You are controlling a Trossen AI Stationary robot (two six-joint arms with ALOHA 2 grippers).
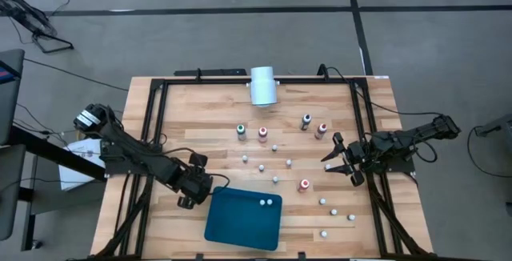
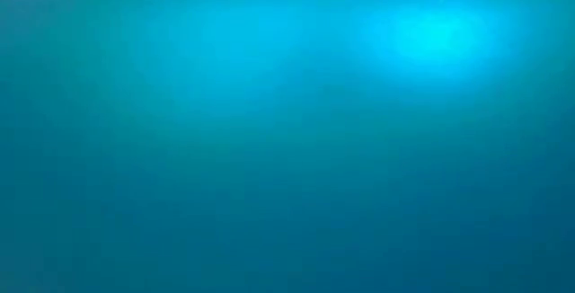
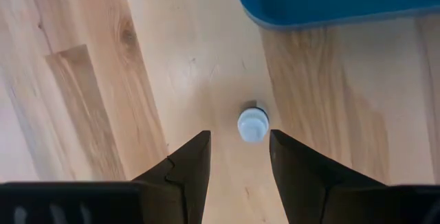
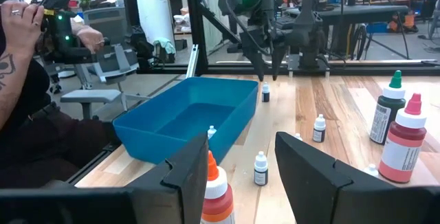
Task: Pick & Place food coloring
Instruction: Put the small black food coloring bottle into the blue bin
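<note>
Small food coloring bottles stand scattered on the wooden table (image 1: 200, 117). One tiny white-capped bottle (image 3: 253, 124) stands upright on the wood just past the tips of my left gripper (image 3: 240, 136), which is open and points down beside the teal tray (image 1: 232, 225). In the right wrist view that gripper (image 4: 269, 74) hangs just above the same bottle (image 4: 265, 92). Two tiny bottles (image 1: 266, 202) lie in the tray. My right gripper (image 1: 332, 155) waits open at the table's right side, holding nothing.
A white cylinder (image 1: 262, 85) lies at the far edge. Taller bottles, green (image 1: 241, 130) and red (image 1: 262, 134), stand in the far middle, and another red one (image 1: 304, 185) is near my right gripper. A person (image 4: 27, 80) sits beyond the table. The tray wall (image 2: 287, 131) fills the low view.
</note>
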